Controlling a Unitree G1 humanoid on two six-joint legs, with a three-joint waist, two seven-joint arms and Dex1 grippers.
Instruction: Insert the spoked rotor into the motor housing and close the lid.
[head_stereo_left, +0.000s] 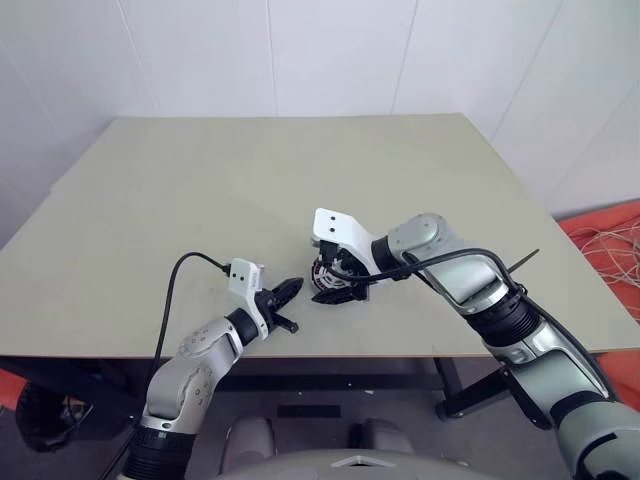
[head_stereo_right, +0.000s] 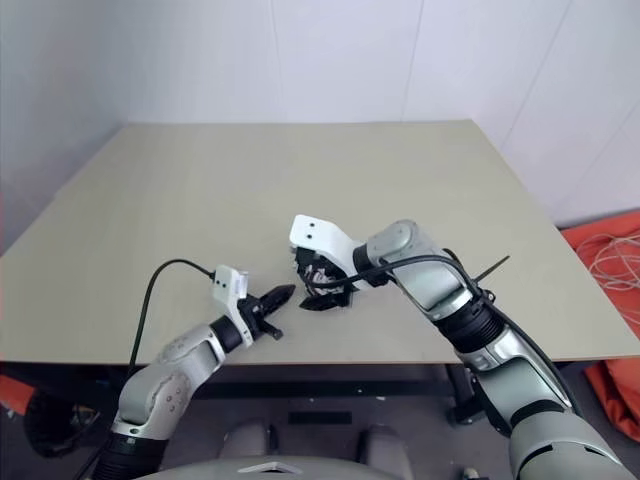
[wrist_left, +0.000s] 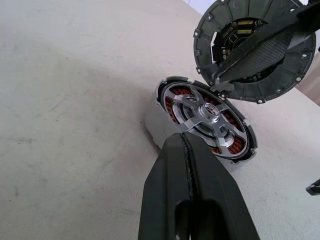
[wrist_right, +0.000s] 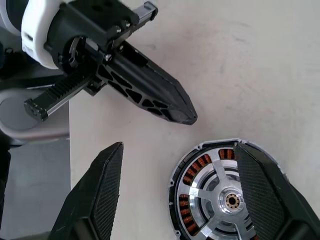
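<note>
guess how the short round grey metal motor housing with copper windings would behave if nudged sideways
The motor housing sits low and flat on the beige table, so it would probably slide, not tip or roll. Its metal shell and dense copper windings suggest it is heavy for its size. The smooth side wall may be slippery to pinch.

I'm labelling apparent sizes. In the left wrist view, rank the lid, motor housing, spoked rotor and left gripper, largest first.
1. left gripper, only because it is nearest the camera.
2. lid and motor housing: they look alike, so unranked.
3. spoked rotor, sitting inside the housing.
</note>
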